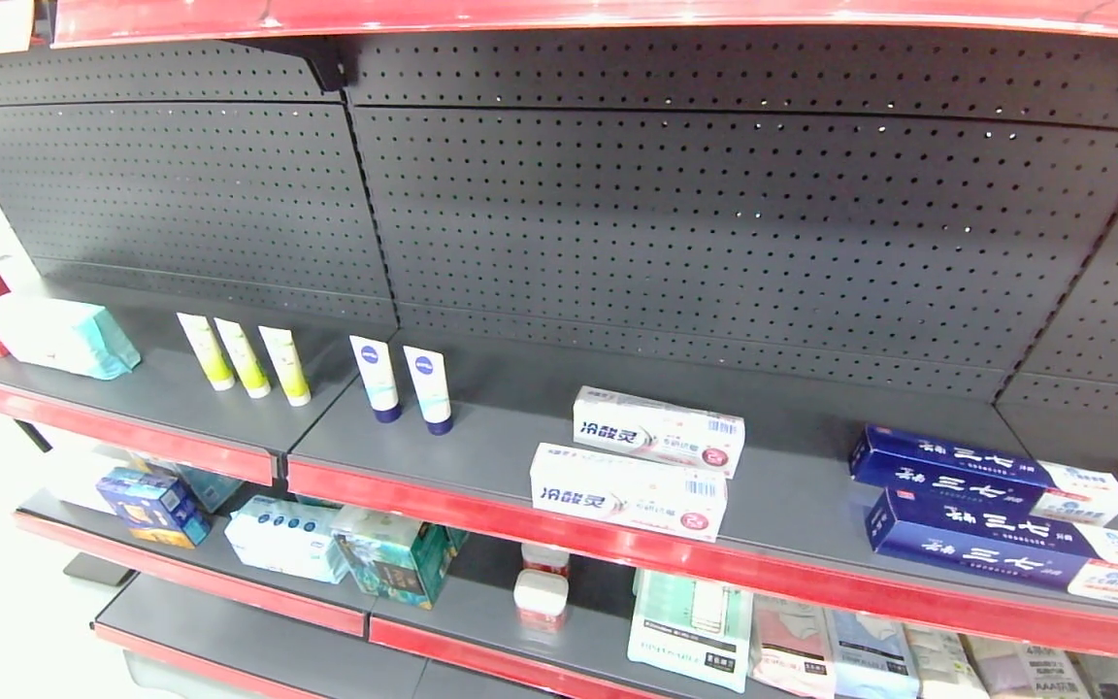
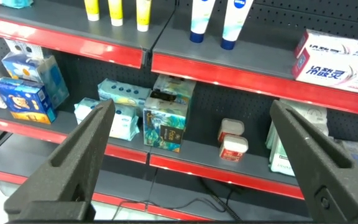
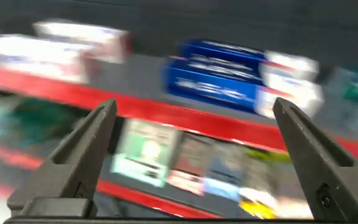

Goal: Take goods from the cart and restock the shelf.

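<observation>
Left hand [image 2: 191, 104] and right hand [image 3: 194, 102] gape wide, both empty; the shelf [image 1: 510, 408] lies beyond their fingers, blue toothpaste boxes [image 1: 986, 524] straight ahead of the right hand, white toothpaste boxes [image 1: 629, 490] toward its left; fetching stock seems next; grip a box across its narrow sides, then fill the bare gap between them.

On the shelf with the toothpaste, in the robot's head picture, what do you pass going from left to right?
Along the shelf: soft blue-and-white pack → three yellow-green tubes → two white tubes with blue caps → two white toothpaste boxes → two blue toothpaste boxes.
</observation>
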Tool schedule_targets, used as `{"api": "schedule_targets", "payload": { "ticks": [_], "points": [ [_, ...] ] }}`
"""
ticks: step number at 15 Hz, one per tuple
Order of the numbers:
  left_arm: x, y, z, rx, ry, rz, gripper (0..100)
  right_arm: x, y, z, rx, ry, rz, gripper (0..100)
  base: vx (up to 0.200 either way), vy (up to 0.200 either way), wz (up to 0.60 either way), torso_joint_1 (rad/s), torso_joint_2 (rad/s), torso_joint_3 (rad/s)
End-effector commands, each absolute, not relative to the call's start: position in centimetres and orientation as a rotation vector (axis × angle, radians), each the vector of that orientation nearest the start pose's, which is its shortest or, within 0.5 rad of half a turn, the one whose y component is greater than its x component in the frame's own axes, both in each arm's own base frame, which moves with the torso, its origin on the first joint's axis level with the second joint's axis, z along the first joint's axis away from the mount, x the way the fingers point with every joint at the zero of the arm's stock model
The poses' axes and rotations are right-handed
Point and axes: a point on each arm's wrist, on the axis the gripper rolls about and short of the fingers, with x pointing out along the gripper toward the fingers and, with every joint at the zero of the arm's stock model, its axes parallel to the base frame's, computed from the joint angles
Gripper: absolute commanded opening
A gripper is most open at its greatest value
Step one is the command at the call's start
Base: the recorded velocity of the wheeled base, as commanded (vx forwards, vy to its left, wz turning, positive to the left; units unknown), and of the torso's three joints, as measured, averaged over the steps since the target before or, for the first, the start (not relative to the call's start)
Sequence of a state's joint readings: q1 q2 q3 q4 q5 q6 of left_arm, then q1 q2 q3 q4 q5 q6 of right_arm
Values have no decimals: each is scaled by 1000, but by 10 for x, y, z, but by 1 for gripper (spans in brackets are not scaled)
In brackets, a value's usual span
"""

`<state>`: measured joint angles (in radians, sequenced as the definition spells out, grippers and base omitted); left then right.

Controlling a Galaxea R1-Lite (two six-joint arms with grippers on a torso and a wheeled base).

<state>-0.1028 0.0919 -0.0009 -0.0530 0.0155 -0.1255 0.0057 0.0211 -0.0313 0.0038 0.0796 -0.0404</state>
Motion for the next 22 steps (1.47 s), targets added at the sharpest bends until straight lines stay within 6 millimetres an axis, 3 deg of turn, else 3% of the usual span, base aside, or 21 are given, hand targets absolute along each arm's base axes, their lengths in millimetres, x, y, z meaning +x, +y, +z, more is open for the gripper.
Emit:
{"api": "schedule_targets", "payload": {
  "ticks": [1,2,4,5,7,13,19,22],
  "points": [
    [-17,1,92,-127,11,-127,100,-25,3,82,-54,-31,148,100,0,0,0,0,0,0],
    [-18,1,96,-126,-2,-142,100,-25,3,82,-51,-29,130,100,0,0,0,0,0,0],
    [-16,1,127,-126,-12,-151,100,-25,-2,82,79,-32,-68,100,0,0,0,0,0,0],
    [-13,0,140,-126,-10,-158,100,-24,0,81,3,-28,-12,100,0,0,0,0,0,0],
    [-7,0,148,-122,14,-156,100,-22,2,76,-14,6,74,100,0,0,0,0,0,0],
    [7,-2,151,-118,100,-151,100,-23,1,76,-11,-2,31,100,0,0,0,0,0,0],
    [54,-7,179,-116,241,-137,100,-23,1,76,-11,-2,31,100,0,0,0,0,0,0],
    [69,-8,182,-114,247,-135,100,-23,1,76,-11,-2,31,100,0,0,0,0,0,0]
  ]
}}
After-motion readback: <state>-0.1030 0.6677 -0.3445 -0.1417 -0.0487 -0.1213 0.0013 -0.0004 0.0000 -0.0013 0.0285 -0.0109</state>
